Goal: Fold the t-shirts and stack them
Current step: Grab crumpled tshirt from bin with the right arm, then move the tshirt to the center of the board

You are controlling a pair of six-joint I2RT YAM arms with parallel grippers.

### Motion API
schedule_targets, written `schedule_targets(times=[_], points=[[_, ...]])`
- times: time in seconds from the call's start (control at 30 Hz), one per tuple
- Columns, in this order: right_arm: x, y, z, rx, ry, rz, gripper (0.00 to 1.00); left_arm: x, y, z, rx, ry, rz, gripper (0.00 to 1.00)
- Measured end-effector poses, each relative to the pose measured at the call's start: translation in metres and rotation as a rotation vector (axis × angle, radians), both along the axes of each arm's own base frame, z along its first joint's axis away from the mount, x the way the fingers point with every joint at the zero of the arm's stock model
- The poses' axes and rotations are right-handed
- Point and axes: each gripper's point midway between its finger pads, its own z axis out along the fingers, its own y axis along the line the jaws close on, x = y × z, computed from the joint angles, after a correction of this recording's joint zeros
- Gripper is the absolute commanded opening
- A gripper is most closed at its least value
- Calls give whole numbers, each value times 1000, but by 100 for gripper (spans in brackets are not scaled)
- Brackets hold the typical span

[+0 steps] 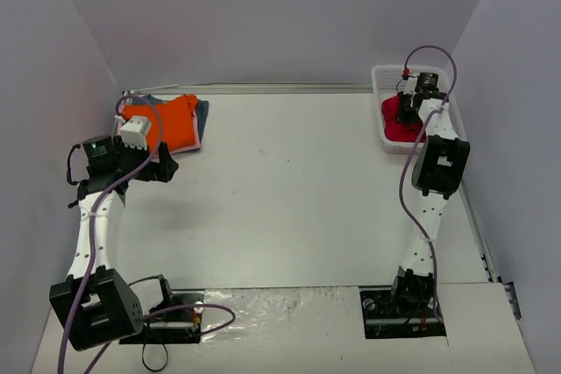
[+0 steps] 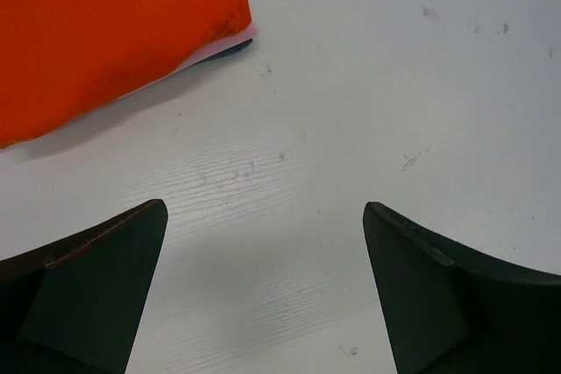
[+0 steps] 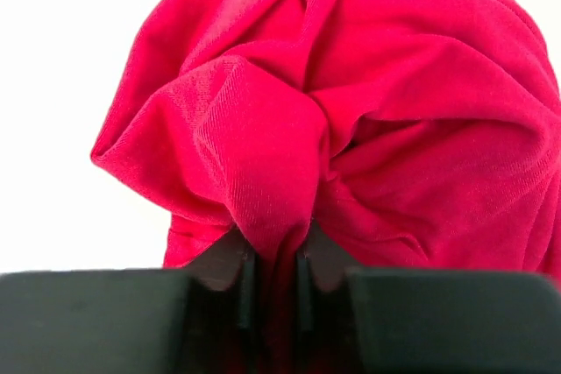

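step in hand: pickup of the next shirt. right gripper (image 3: 276, 260) is pinched tight on a fold of the crimson t-shirt (image 3: 368, 120), which sits bunched in the white basket (image 1: 379, 76) at the far right. left gripper (image 2: 265, 216) is spread wide with nothing in it, over bare table (image 2: 368, 85) just beside the folded stack, orange t-shirt (image 2: 96, 32) on top. next move, my read: lift the crimson one clear of the basket rim, carry it to mid-table and lay it flat; left takes a second corner

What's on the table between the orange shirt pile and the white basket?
Nothing: between the orange shirt and the basket, only bare white table shows, in the top view.
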Motion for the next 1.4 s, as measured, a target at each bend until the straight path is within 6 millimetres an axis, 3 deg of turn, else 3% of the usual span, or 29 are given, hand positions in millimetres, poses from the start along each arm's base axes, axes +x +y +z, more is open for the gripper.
schedule_targets(times=[0.33,0.5,0.8,1.07,1.2,1.4], points=[[-8,-3,5,-75,-20,-6,0,-1,-1,0,-10,-2,-9,94],[-37,9,17,-258,-7,-22,0,0,1,1,-10,-6,-4,94],[-36,50,84,-544,-207,-42,0,-2,-1,4,-12,-21,-11,94],[-45,75,179,-795,-451,-188,0,-4,-3,6,-20,-30,-23,94],[-63,112,217,-884,-554,-204,0,-5,-3,8,-22,-37,-25,94],[-100,221,253,-827,-652,21,0,-5,-3,12,-19,-52,-26,94]])
